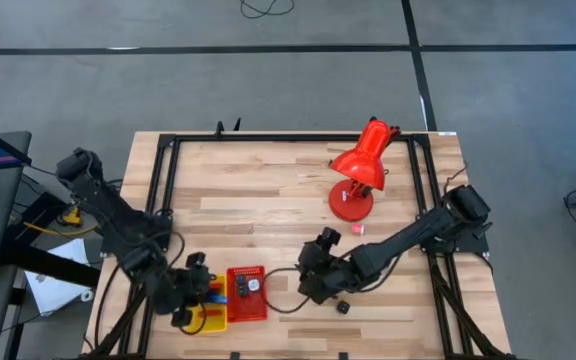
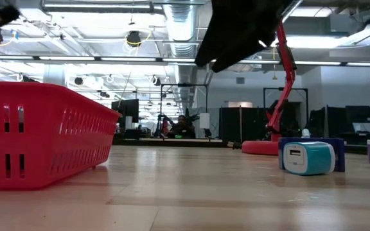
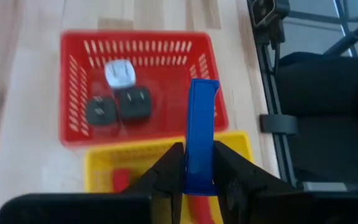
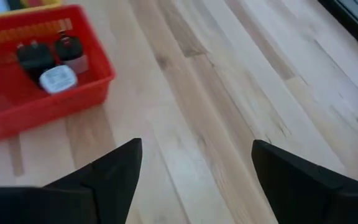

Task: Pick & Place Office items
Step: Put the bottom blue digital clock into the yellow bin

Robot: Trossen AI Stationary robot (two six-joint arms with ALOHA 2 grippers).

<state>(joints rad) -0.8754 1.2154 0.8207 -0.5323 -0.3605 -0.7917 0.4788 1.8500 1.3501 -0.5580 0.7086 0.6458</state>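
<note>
Your left hand (image 3: pixel 197 177) is clenched on the upright blue plastic stick (image 3: pixel 200 134) above the yellow tray (image 3: pixel 104 163), ready to drop it, while your right hand (image 4: pixel 194 165), released, hovers at the red slotted basket's (image 4: pixel 73 93) three o'clock.

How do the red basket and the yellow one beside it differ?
The red basket holds blocky plug-like pieces, two black and one white; the yellow basket shows a red stick-like piece. The left gripper, fingers shut on a blue stick, hangs over the yellow one, not the red. Both sit side by side on the wooden table.
</note>
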